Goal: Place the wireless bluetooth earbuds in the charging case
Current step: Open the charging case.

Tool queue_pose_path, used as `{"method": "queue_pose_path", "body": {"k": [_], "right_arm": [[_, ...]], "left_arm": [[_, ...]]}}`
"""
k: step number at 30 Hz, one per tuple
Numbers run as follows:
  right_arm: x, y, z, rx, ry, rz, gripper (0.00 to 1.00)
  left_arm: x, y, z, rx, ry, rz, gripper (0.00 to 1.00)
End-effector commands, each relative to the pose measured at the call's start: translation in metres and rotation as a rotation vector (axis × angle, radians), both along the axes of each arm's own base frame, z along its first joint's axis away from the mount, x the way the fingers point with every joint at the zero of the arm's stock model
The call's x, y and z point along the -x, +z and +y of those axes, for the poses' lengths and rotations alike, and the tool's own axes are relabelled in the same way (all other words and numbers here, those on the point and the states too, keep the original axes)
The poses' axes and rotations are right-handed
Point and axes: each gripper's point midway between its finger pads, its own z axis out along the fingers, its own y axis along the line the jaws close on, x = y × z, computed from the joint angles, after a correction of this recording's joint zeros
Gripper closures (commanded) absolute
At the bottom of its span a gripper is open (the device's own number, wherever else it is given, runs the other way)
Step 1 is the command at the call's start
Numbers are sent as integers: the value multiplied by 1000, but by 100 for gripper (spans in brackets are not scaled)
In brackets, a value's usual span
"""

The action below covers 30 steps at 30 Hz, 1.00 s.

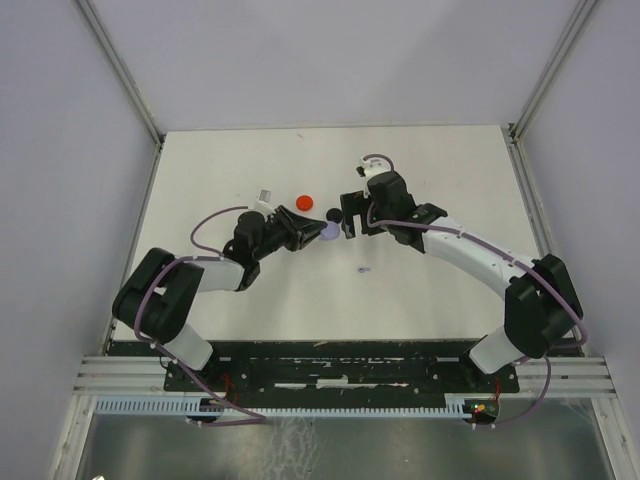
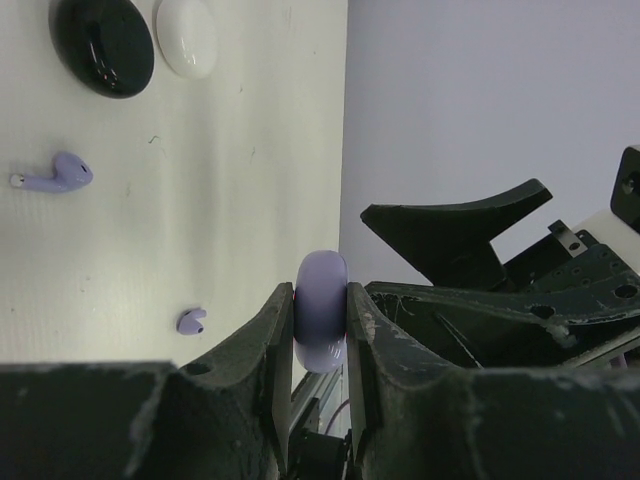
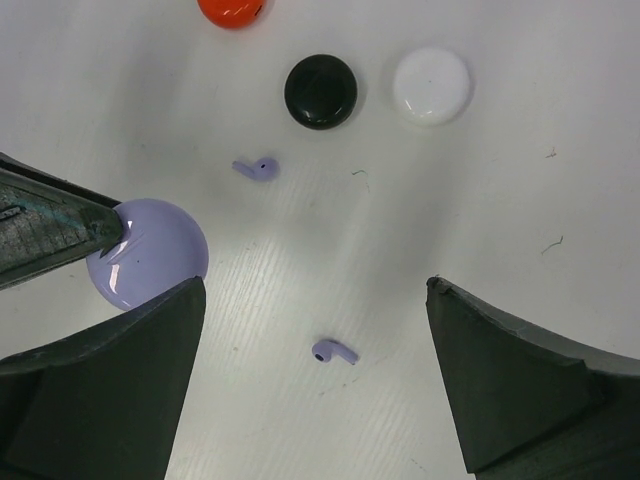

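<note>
left arm (image 1: 170,290): lower left of the top view, reaching up and right toward the middle of the white surface (image 1: 460,180).
left hand (image 2: 320,300): closed on the lavender case (image 3: 150,252). At bottom centre of the left wrist view its two fingers (image 2: 262,350) pinch the case's flat faces, and the case stands on edge between them.
lavender case: centre of the top view, between the two hands. It sits at middle left of the right wrist view, where one left finger touches its left rim.
red disc (image 3: 232,10): top edge of the right wrist view, left of centre, partly cut off. It lies well apart from the case.
upper bud (image 3: 258,168): lavender and loose on the surface, up and left of centre. It lies between the case and the black disc, touching neither.
black disc (image 3: 321,91): upper centre, just beside the white disc.
lower bud (image 3: 334,351): lavender and loose on the surface, lower centre. It lies in the gap between the right hand's fingers, touching neither.
white disc (image 3: 431,85): upper right of centre, a small gap from the black disc.
right hand (image 3: 315,300): spread wide, holding nothing. Its fingers fill the lower left and lower right corners of its own view.
right arm (image 1: 490,265): lower right of the top view, reaching up and left.
</note>
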Motion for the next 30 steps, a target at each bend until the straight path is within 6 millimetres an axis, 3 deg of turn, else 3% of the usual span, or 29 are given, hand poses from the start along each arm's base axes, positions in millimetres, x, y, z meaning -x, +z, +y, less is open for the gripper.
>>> {"method": "queue_pose_path", "body": {"k": [1, 19, 24, 30], "right_arm": [[-13, 15, 14, -40, 9, -50, 1], [-4, -5, 31, -36, 49, -6, 1], [-6, 8, 17, -8, -4, -51, 1], [-4, 29, 15, -23, 2, -85, 1]], "left_arm": [[-1, 18, -8, -18, -31, -97, 97], [-3, 28, -17, 10, -45, -112, 97], [-3, 23, -15, -21, -44, -108, 97], [-5, 17, -13, -70, -43, -114, 97]]}}
